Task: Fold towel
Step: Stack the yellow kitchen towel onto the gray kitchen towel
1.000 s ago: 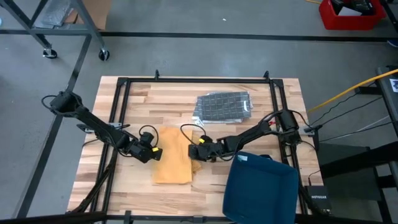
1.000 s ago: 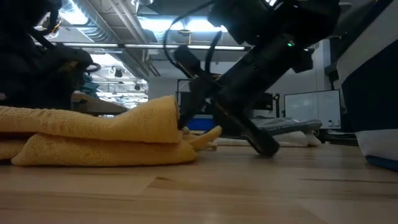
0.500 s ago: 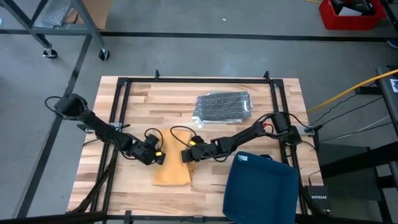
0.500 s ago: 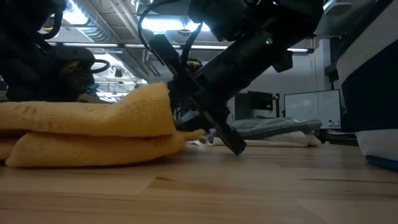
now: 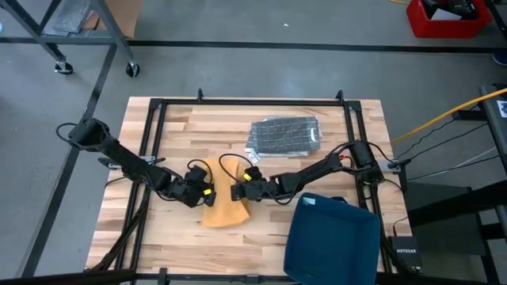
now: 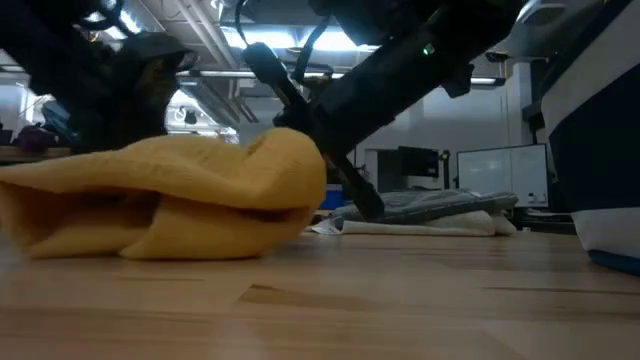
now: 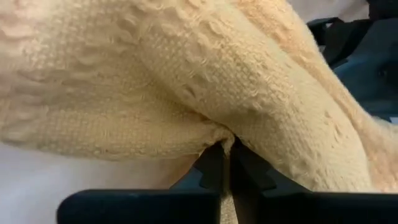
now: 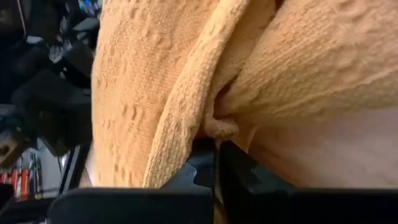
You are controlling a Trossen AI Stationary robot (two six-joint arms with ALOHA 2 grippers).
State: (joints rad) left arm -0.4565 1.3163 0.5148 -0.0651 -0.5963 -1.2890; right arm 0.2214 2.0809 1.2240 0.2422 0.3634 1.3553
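Note:
A yellow knitted towel (image 5: 224,207) lies bunched in the table's middle, toward the near edge; in the low view it is a humped mound (image 6: 170,195) resting on the wood by its underside. My left gripper (image 5: 204,195) is shut on its left side, and my right gripper (image 5: 240,192) is shut on its right side. The two grippers stand close together with the towel between them. The left wrist view (image 7: 227,155) and the right wrist view (image 8: 216,152) are both filled with towel. My left gripper pinches a fold at the towel's left edge (image 7: 217,134) between its two fingers, coming low from the table's left. The cloth bulges up and away from the fingers, several layers thick. The towel's underside stays on the table. My right gripper pinches a small puckered bit of the towel's right edge (image 8: 221,127) between its two fingers, coming low from the table's right. Folds of cloth stand up beyond the fingers. The towel's underside stays on the table.
A grey checked cloth (image 5: 285,134) lies toward the far side, right of centre. A dark blue bin (image 5: 333,237) stands at the near right, close to my right arm. Black frame rails (image 5: 154,142) run along the table's sides. Bare wood shows at the near left.
Both grippers, holding the towel's sides, have moved toward each other. The towel has been drawn narrower and shorter and has humped up in the middle, where it lay flat and folded before.

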